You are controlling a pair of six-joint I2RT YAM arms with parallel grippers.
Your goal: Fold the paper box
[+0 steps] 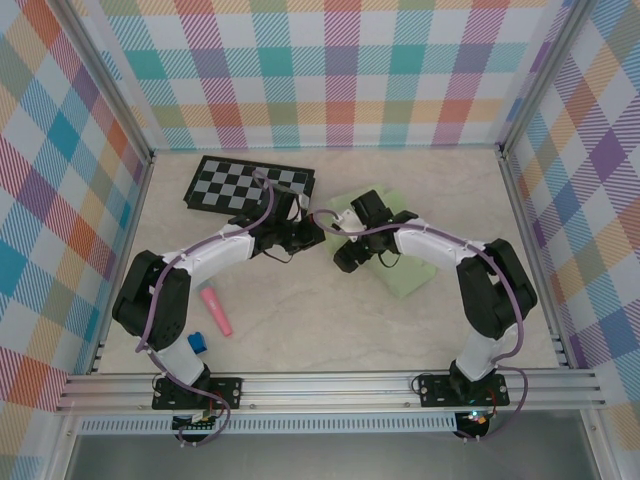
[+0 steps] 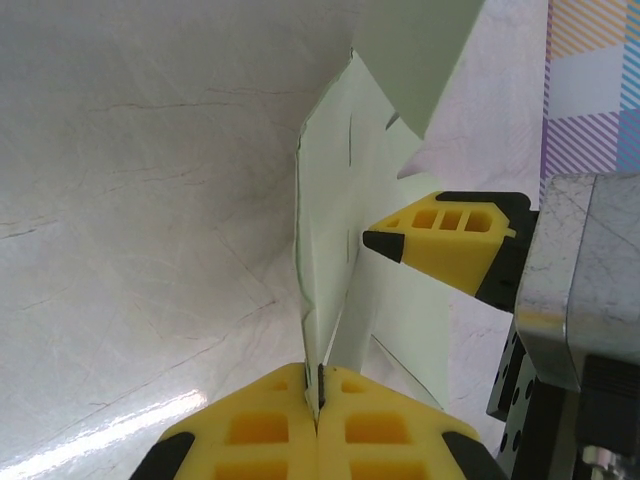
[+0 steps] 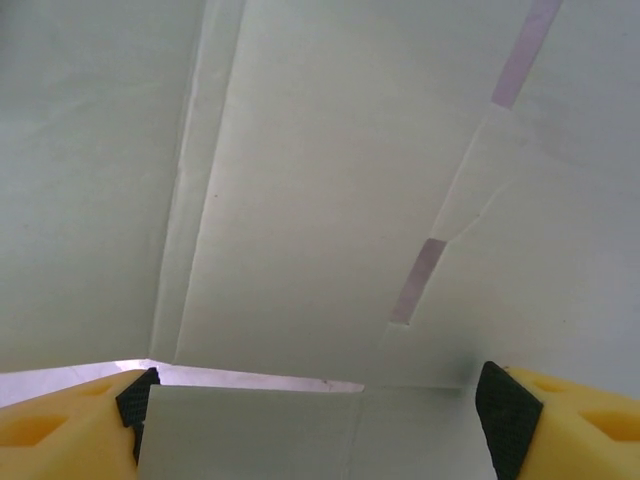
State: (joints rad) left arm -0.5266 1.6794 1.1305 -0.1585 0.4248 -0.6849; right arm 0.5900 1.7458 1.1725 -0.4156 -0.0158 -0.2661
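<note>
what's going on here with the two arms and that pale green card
Two robot arms are working on the pale light-green die-cut card paper box in the middle of the table. The left gripper is shut on a thin edge of one panel. The right gripper is open, its jaws wide apart on either side of another flap. The box is only partly folded.

The paper box (image 2: 325, 250) is matt card; the table (image 2: 150, 200) seems glossy.

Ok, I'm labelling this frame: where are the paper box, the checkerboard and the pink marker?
paper box (image 1: 408, 282), top view, bare corner nearest the arm bases.
checkerboard (image 1: 250, 183), top view, middle of the board.
pink marker (image 1: 216, 310), top view, middle of its barrel.
</note>
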